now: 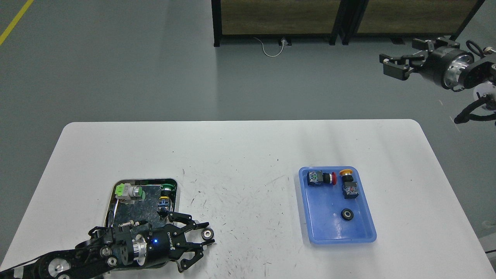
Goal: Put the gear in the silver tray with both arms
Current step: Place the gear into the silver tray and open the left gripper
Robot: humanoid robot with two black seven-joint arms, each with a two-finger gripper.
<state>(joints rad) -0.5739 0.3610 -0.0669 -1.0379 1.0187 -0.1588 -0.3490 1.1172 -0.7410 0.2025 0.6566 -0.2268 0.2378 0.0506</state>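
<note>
Gear point(207, 233) apparently pinched in left end effector point(207, 233).

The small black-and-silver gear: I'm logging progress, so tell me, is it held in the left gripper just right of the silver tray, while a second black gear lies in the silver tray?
Not quite. The head view shows the second black gear lying in the blue plastic tray, not the shiny silver metal tray. The rest stands: the left gripper holds the small black-and-silver gear just right of the silver tray.
</note>
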